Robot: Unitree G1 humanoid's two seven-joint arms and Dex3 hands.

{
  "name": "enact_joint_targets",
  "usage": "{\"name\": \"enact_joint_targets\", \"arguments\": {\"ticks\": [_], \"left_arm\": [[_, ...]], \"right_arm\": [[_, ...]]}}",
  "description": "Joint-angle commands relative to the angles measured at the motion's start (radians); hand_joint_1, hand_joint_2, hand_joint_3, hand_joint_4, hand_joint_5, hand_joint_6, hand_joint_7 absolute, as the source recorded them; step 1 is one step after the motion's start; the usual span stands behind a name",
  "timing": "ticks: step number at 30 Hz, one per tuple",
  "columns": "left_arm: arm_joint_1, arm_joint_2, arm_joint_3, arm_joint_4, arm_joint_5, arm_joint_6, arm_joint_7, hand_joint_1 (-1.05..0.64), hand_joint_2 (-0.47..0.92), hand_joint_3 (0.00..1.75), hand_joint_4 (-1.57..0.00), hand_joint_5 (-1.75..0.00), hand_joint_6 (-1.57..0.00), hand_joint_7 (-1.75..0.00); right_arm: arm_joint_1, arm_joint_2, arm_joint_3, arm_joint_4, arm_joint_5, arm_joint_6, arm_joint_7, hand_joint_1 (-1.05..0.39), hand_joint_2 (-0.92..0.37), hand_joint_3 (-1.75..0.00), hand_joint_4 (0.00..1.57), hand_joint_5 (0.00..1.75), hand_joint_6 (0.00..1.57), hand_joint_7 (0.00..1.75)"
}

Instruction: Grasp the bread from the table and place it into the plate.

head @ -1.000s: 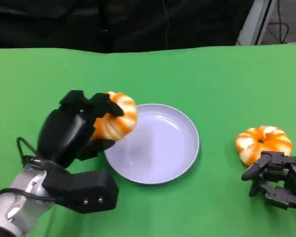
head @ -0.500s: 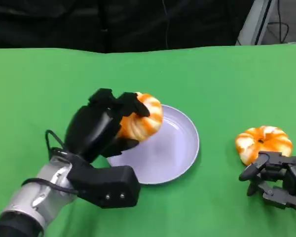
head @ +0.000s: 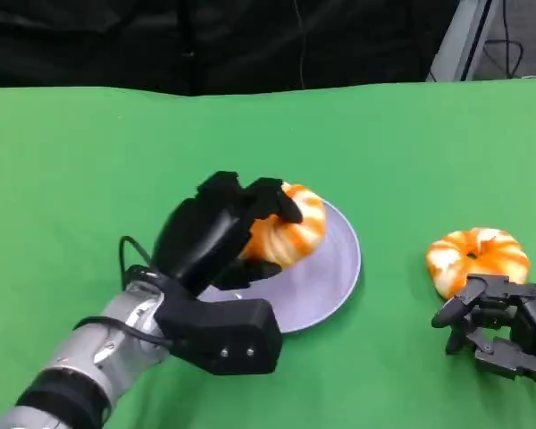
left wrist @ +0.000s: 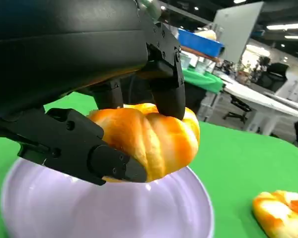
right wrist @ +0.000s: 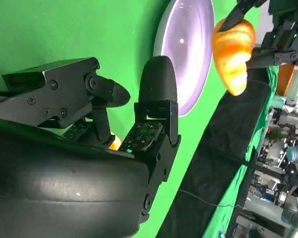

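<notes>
While left hand (head: pixel 216 234) grips bread (head: pixel 290 234) lengthwise above plate (head: pixel 335 277), right hand (head: pixel 500 326) fingers apart, empty

No text, label, brand, number or sign can be read in any of the views.
</notes>
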Motion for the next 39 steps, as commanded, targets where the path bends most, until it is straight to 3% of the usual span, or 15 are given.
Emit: {"name": "enact_joint_targets", "arguments": {"ticks": [1,31,35,38,39], "left_arm": [[-0.027,0.004,-0.009,0.029,0.001,-0.001,-0.020,-0.13,0.92,0.32,-0.32,-1.73,-0.41,-1.39],[-0.098,-0.033,-0.039,0.198,0.010,0.020,-0.043,-0.13,0.92,0.31,-0.33,-1.71,-0.42,-1.39],[-0.104,-0.030,-0.053,0.203,0.026,0.034,-0.035,-0.18,0.92,0.28,-0.38,-1.57,-0.49,-1.19],[-0.106,-0.029,-0.058,0.200,0.028,0.051,-0.054,-0.22,0.92,0.24,-0.51,-1.25,-0.65,-0.82],[-0.106,-0.028,-0.062,0.198,0.031,0.057,-0.055,-0.22,0.92,0.19,-0.56,-1.14,-0.75,-0.59]], "right_arm": [[0.005,-0.004,-0.009,0.003,0.020,0.005,0.005,0.08,-0.83,-0.61,0.90,1.34,0.96,0.92],[0.007,-0.003,-0.007,-0.002,0.016,0.003,0.000,0.08,-0.84,-0.59,0.90,1.35,0.96,0.92],[0.007,-0.003,-0.007,-0.002,0.018,0.003,0.004,0.07,-0.84,-0.59,0.90,1.35,0.96,0.93],[0.007,-0.005,-0.005,-0.001,0.013,0.002,0.000,0.07,-0.84,-0.58,0.90,1.35,0.96,0.93],[0.007,-0.005,-0.005,-0.001,0.012,0.002,-0.001,0.07,-0.85,-0.58,0.90,1.35,0.96,0.94]]}}
